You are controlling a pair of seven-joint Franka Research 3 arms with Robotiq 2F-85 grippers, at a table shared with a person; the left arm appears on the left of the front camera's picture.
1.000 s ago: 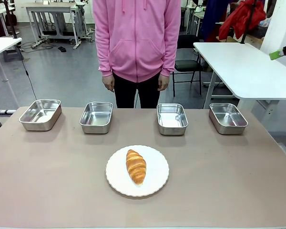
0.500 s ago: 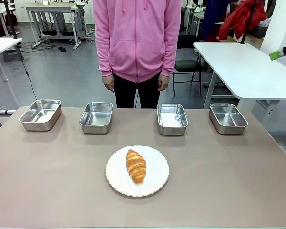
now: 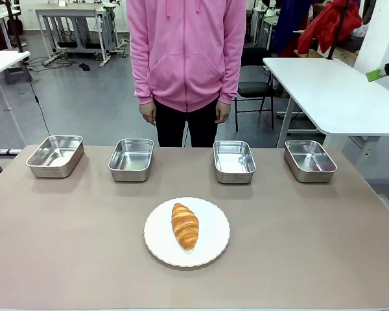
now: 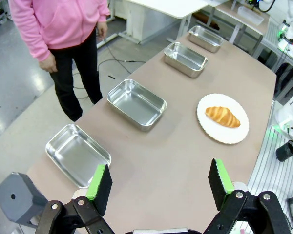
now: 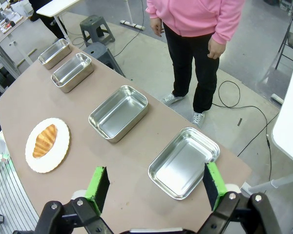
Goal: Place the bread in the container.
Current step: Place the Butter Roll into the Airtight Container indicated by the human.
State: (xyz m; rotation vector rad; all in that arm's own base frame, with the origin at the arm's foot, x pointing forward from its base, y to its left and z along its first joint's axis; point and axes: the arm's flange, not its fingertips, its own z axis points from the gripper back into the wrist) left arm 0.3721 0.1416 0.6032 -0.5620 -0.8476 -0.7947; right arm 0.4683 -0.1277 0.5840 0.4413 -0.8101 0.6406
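While one bread lies on the single white plate near the desk's middle, four steel containers stand in a row beyond it, before one person. Two grippers, the left gripper and the right gripper, hang above the desk with jaws spread wide, grasping nothing.

Black left gripper, black right gripper, green pads, silver pivot screws, person in pink hoodie, black trousers, perhaps pale trainers
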